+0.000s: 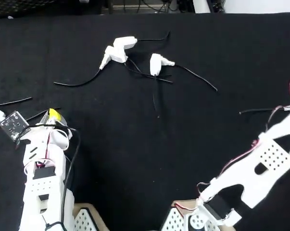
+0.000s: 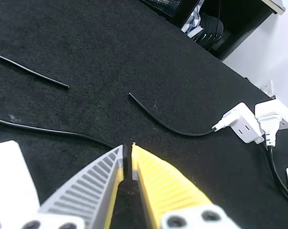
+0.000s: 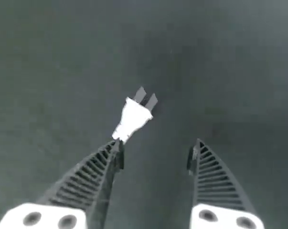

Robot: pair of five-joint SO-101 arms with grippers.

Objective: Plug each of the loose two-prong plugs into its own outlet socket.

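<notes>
We see the right claw (image 3: pixel 155 150) partly open over the black surface (image 1: pixel 149 144). A white two-prong plug (image 3: pixel 134 117) lies just ahead of it. Its tail end lies below the tip of one finger (image 3: pixel 110 155) and sits well apart from the other. The plug's long axis runs outward from that fingertip, and its two prongs (image 3: pixel 146 98) point away from the claw. In the high view the right arm (image 1: pixel 265 159) reaches from the near edge off toward the right side.

The left claw (image 2: pixel 127 153) sits at the near left with its grey and yellow fingers pressed together and nothing visible between them.

At the far middle lies a white socket block (image 1: pixel 117 54), its long axis slanting from far right to near left. A black cord (image 1: pixel 77 83) trails from its near-left end toward the left. A second white piece (image 1: pixel 126 42) touches its far side; we cannot tell whether it is seated. Just to the right lies another socket block (image 1: pixel 156 63), with a small white end piece (image 1: pixel 169 62) pointing right and a thin cord (image 1: pixel 197 77) running on to the right.
</notes>
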